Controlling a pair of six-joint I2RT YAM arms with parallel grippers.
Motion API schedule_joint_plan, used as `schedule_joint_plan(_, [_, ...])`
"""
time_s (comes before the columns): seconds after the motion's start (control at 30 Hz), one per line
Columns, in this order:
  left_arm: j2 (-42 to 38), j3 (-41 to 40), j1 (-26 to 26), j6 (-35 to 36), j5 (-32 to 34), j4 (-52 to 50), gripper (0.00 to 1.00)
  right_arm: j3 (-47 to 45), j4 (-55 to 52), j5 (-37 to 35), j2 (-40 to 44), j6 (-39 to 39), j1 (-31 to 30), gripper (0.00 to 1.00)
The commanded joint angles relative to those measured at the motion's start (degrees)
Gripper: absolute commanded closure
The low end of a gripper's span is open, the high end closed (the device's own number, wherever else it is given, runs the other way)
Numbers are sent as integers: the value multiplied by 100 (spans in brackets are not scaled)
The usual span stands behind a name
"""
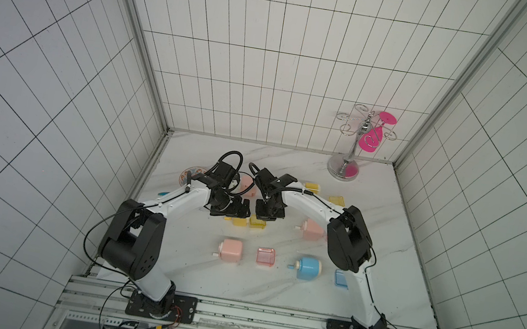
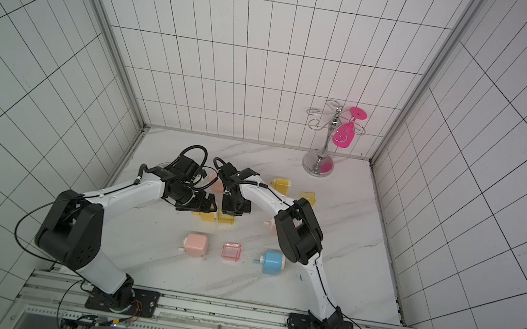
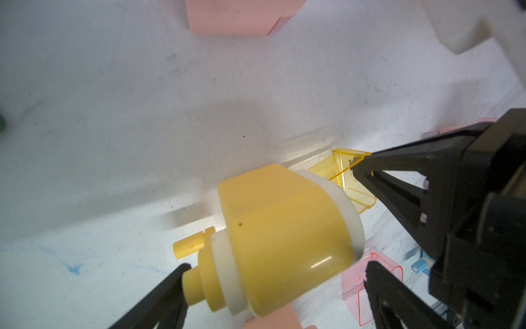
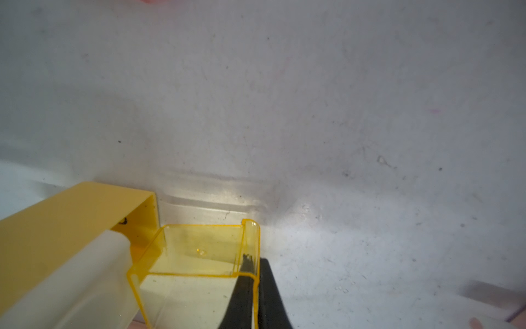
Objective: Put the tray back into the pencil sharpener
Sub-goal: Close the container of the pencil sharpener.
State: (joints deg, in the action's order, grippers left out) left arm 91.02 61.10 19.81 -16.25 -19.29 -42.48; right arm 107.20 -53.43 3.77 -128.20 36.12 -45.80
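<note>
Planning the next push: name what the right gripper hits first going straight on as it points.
Probably the table, just past the tray that the right gripper pinches; the sharpener lies aside. Depth unclear.

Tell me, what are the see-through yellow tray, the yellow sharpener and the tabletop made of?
Yellow tray: probably hard tinted plastic, glossy; you can see through its walls. Yellow sharpener: opaque plastic, smooth with a slight sheen, judging by the bright highlight on its rounded edge. Tabletop: white with grey veins like marble; real stone or printed laminate, I cannot tell.
</note>
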Motion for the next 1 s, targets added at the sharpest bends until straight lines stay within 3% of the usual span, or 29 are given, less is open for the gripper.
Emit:
schedule_joint_plan(0.0, [37, 114, -10, 24, -71, 102, 3, 331, -265, -149, -137, 184, -103, 92])
schedule_joint_plan(0.5, [66, 165, -12, 33, -81, 82, 3, 574, -663, -430, -347, 440, -162, 92])
schedule_joint_plan(0.97, [65, 122, 1, 25, -87, 110, 3, 715, -699, -263, -408, 515, -175, 92])
